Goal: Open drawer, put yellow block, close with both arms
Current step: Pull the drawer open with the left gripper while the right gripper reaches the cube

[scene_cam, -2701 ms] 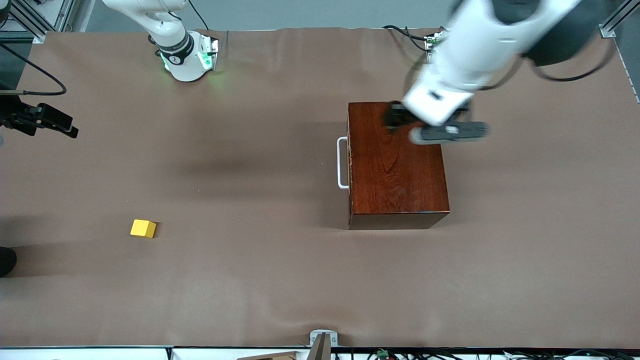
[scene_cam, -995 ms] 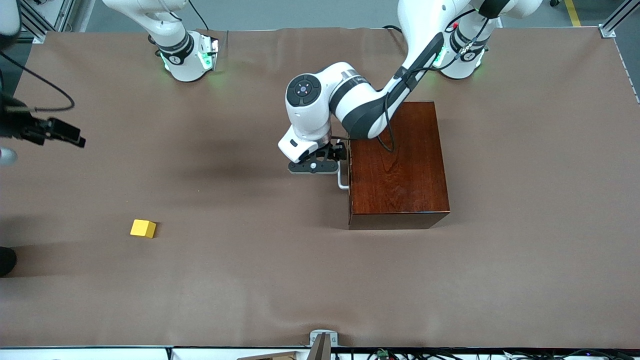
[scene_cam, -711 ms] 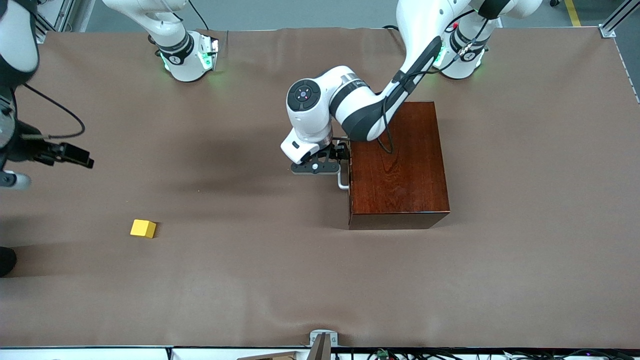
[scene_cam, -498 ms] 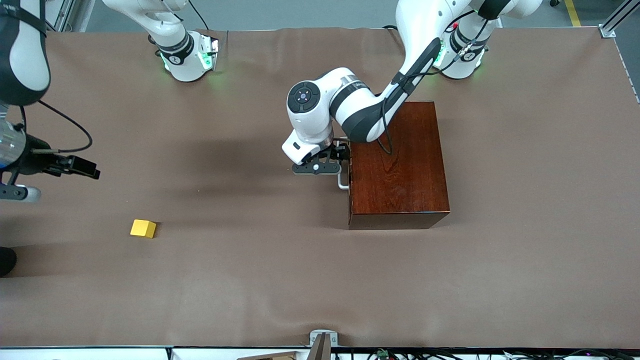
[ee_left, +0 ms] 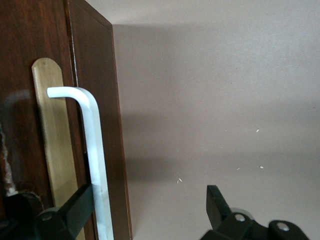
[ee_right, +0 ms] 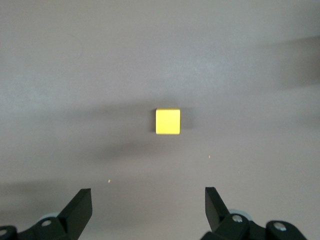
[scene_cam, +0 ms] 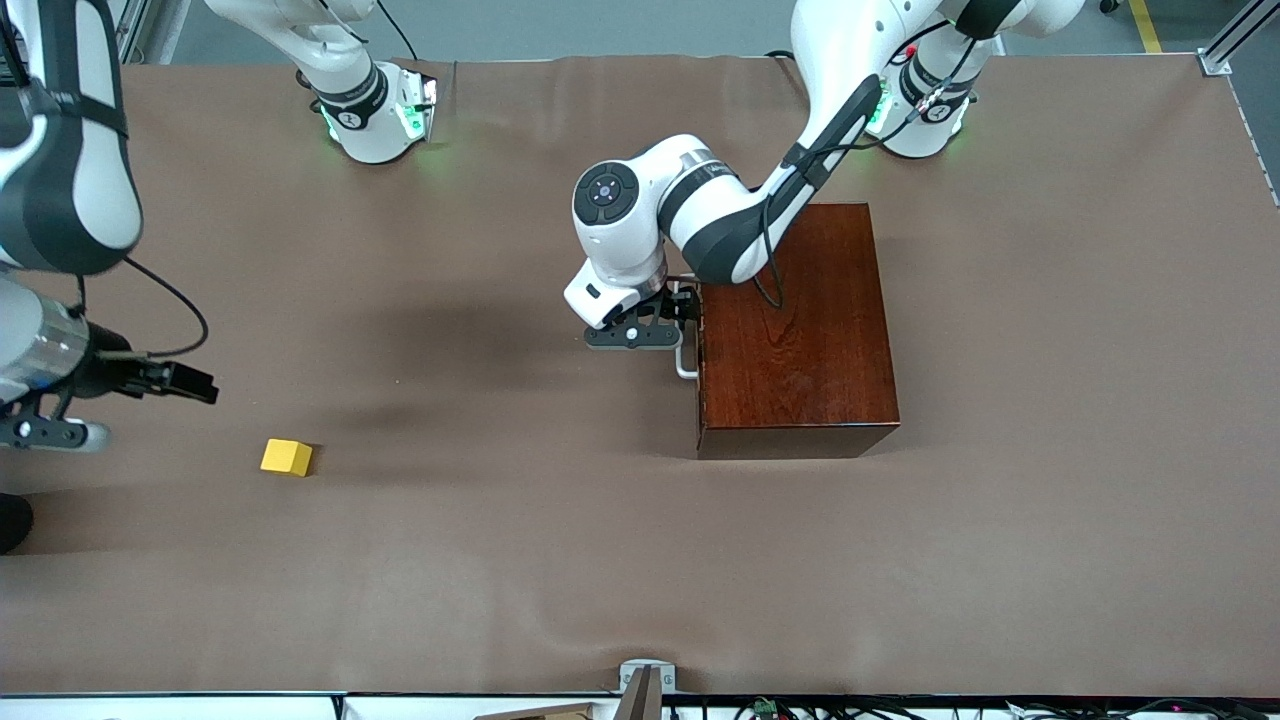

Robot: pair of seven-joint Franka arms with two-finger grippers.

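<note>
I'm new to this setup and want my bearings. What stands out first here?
The dark wooden box dominates mid-table, drawer shut, with the left hand open around its white handle. Toward the right arm's end, a small yellow block sits alone, the open right hand hovering beside it.

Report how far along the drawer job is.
Nothing is finished. The drawer is shut. In hand: the open left end effector straddles the white handle; the open right end effector hovers near the yellow block. Left: opening, loading, closing.
</note>
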